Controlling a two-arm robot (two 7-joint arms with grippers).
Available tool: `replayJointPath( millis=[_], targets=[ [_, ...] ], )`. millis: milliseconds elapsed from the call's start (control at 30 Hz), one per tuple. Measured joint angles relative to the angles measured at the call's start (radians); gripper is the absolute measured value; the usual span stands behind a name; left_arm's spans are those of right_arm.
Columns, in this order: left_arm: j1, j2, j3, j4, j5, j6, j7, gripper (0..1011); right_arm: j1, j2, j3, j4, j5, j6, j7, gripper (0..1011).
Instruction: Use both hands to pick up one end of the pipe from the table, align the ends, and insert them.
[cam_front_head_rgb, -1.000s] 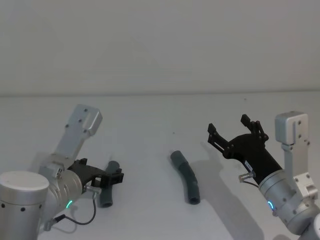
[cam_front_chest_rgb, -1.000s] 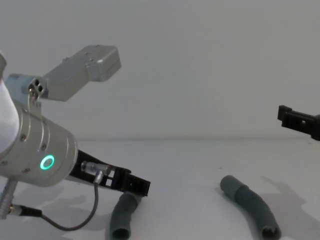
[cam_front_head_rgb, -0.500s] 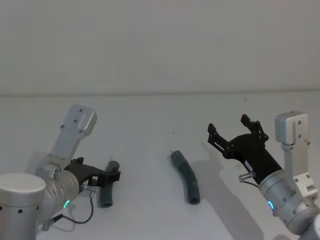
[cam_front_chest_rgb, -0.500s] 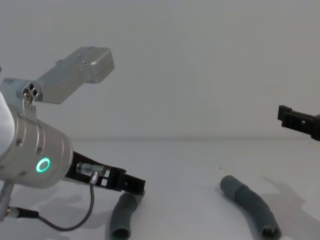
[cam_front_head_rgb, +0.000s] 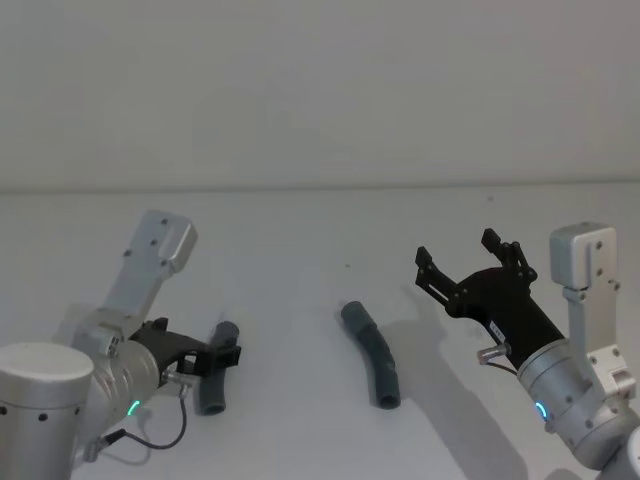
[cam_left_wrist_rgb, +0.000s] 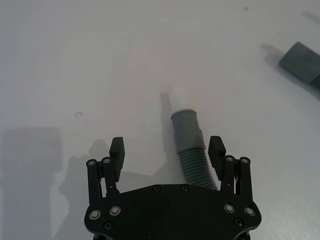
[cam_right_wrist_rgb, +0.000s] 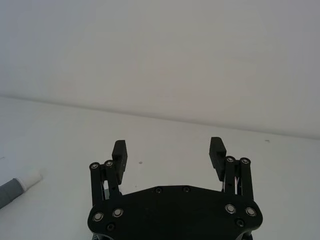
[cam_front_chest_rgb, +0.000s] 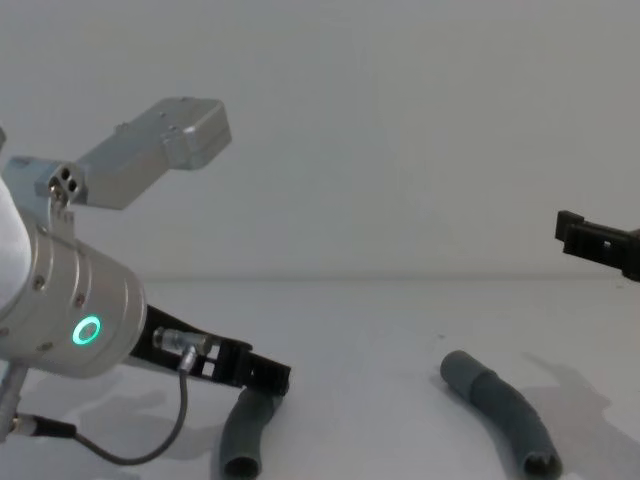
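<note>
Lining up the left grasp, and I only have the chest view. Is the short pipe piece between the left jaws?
Observer: Yes. The left wrist view shows the left gripper with its jaws open on either side of the short pipe piece, which lies closer to one jaw than the other.
Operator: Which end points away from the wrist?
Observer: Its whitish plug tip points away, out past the jaws.
Operator: What is the right side doing?
Observer: The right wrist view shows the right gripper with its jaws open and nothing between them.
</note>
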Motion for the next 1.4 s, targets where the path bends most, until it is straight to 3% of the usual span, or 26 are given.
replayJointPath(
  millis=[200, 500, 1033, 1400],
  targets=[
    [-0.016, -0.01, 0.01, 0.014, -0.001, 0.058, -0.008, 1001, 0.0, 0.0, 0.0, 0.0, 0.0, 0.0, 0.0, 1000],
    [-0.036, -0.03, 0.031, 0.052, 0.002, 0.096, -0.013, 1001, 0.0, 0.0, 0.0, 0.0, 0.0, 0.0, 0.0, 1000],
    [-0.072, -0.039, 0.066, 0.088, 0.038, 0.1, -0.012, 1000, 0.0, 0.0, 0.0, 0.0, 0.0, 0.0, 0.0, 1000],
    [-0.086, -0.032, 0.063, 0.086, 0.057, 0.097, -0.011, 1001, 0.0, 0.0, 0.0, 0.0, 0.0, 0.0, 0.0, 1000]
  ],
)
